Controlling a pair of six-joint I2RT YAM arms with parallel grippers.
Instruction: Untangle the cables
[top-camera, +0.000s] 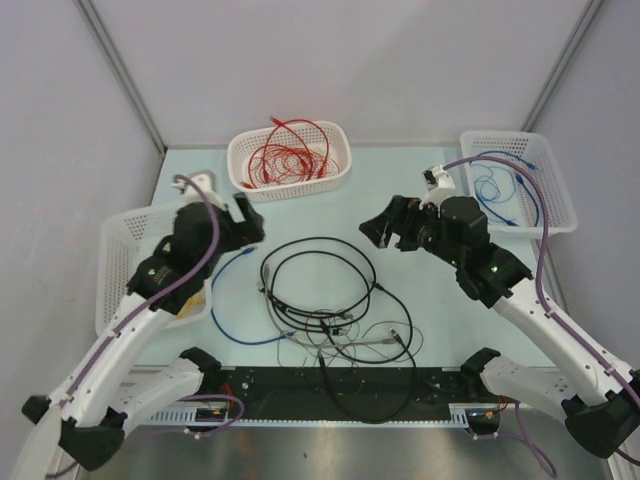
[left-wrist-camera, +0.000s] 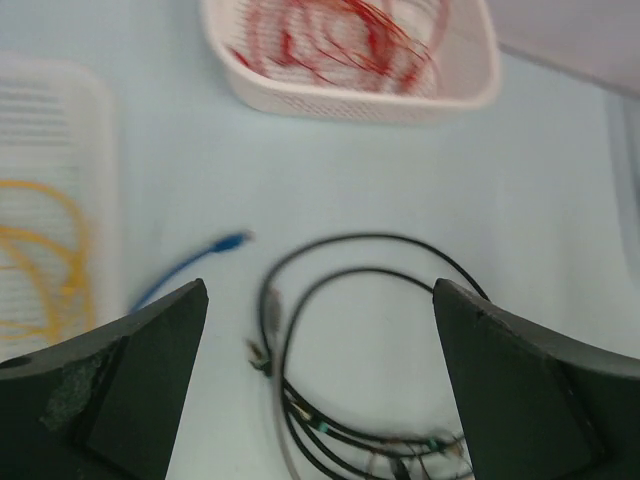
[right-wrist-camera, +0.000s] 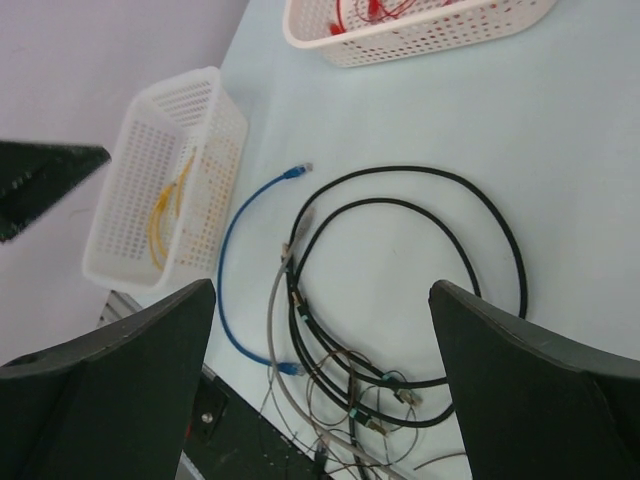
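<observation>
1. The tangle (top-camera: 330, 322) of black cables lies in the middle of the pale table (top-camera: 430, 300). It is made of two wide black loops on its far side and a knot of thin strands on its near side.
2. One black strand runs from the tangle over the dark strip (top-camera: 270, 385) at the table's near edge.
3. A grey cable (right-wrist-camera: 275, 320) runs along the tangle's left side. Where it ends among the thin strands is probably too fine to trace.
4. A blue cable (top-camera: 214, 300) curves just left of the tangle, with one plug pointing away from the arms.
5. The left gripper (left-wrist-camera: 318, 285) hangs above the tangle's left side. Its fingers (left-wrist-camera: 140, 380) are spread wide and hold nothing.
6. The right gripper (right-wrist-camera: 321, 285) hangs above and to the right of the tangle. Its fingers (right-wrist-camera: 530, 380) are likewise wide apart and empty.
7. Beyond the tangle stands a white basket (top-camera: 290, 190) holding red cables (top-camera: 290, 155).
8. Left of the tangle, past the blue cable, a second basket (right-wrist-camera: 190, 120) holds yellow cables (right-wrist-camera: 165, 215).
9. Far right of the tangle, a third basket (top-camera: 560, 215) holds a coiled blue cable (top-camera: 495, 190).
</observation>
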